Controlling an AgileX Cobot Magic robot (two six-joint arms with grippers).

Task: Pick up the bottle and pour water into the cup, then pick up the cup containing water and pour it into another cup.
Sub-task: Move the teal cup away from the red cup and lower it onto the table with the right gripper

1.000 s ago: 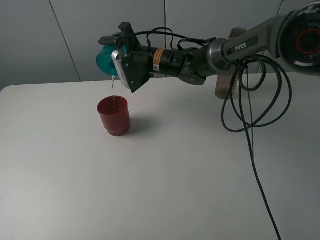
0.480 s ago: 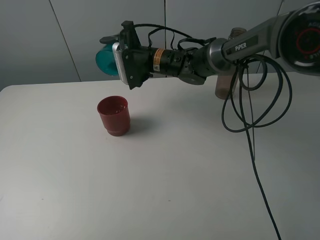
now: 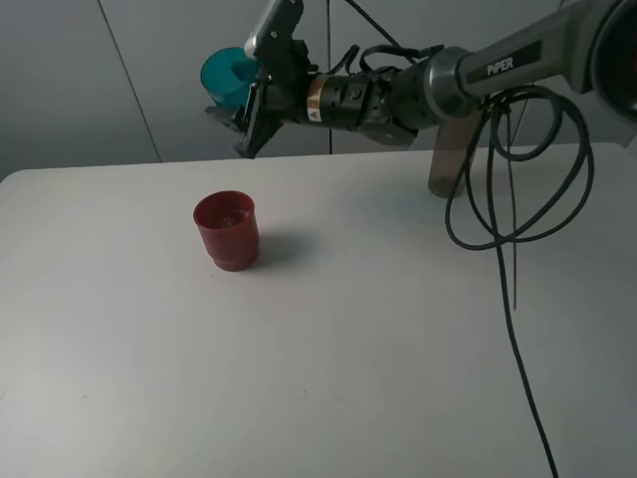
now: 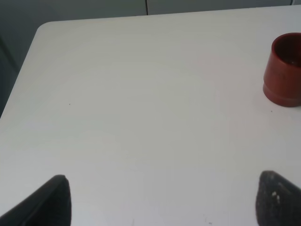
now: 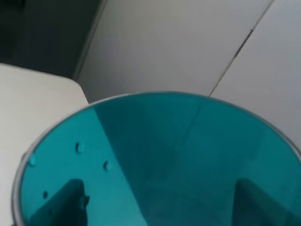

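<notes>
Grey wall panels stand behind a white table [image 3: 328,339], seen from the high camera. Compared with a second ago, the right gripper [image 3: 249,95] has risen and rolled back, so the teal cup [image 3: 227,78] it clamps no longer tips mouth-down over the red cup [image 3: 227,231]; it now sits higher, up and slightly left of the red cup, with its mouth turned upward, and the thin stream of water has stopped. The red cup has not moved.

The teal cup is translucent with a pale rim, and the right wrist view looks into it: small droplets cling to the inner wall [image 5: 155,160], and the dark fingers [image 5: 66,202] show through its sides. The red cup is opaque, with a stepped narrower base, standing upright on the table.

Further right, the arm's link reads "PiPER" [image 3: 508,64]. Behind it, the smoky brown bottle [image 3: 448,159] stands near the table's back edge.

The left gripper [image 4: 160,200] hovers above bare table, its fingertips spread wide, holding nothing.
</notes>
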